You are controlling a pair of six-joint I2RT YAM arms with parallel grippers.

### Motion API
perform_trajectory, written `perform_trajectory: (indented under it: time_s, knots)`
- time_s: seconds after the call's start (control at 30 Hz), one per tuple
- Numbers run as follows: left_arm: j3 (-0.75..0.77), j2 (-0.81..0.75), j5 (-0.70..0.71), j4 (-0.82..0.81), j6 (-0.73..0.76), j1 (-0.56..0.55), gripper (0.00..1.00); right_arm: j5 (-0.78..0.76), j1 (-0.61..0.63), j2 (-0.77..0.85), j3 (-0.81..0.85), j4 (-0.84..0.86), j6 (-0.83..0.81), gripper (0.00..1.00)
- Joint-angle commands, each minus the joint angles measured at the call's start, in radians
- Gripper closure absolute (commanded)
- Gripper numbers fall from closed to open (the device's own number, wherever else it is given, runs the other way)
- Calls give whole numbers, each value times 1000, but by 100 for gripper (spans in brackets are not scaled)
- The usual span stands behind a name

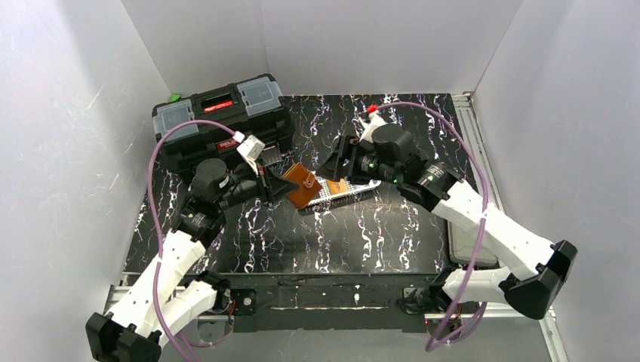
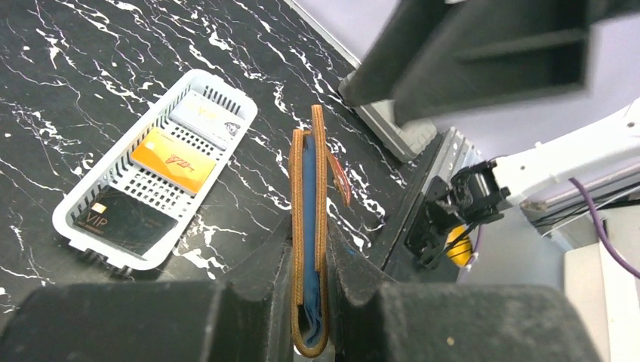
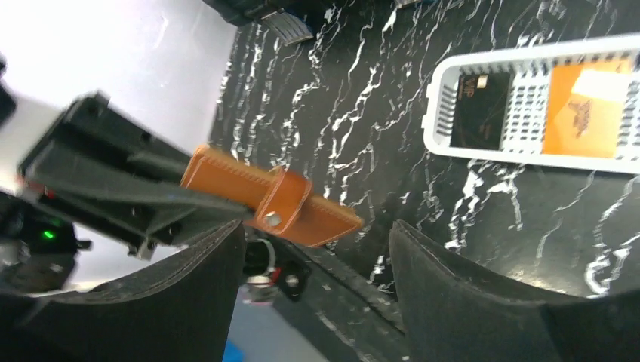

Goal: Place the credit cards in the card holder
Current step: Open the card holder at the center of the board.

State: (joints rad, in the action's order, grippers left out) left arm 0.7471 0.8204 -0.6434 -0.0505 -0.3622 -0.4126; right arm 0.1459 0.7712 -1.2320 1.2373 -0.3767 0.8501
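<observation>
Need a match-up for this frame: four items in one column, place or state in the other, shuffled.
1. card holder
2. orange card
3. right gripper
4. toolbox

A. far-left corner of the table
B. jaws apart, gripping nothing
C. clamped on edge in the left gripper
D. lying flat in the white basket

Pairs: 1-C, 2-D, 3-B, 4-A

Top cam overhead, looks down; wrist cams close, share card holder [image 2: 309, 219].
</observation>
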Motion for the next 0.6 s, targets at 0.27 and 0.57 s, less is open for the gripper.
perform_trajectory:
  time_s: [0.27,0.57]
  knots:
    - [101,43,79,69,-195,3,100,-752,442,-102,234,-185,-554,25]
    - [84,30,46,57,-201,3,100,-913,500,-254,370,-211,-645,33]
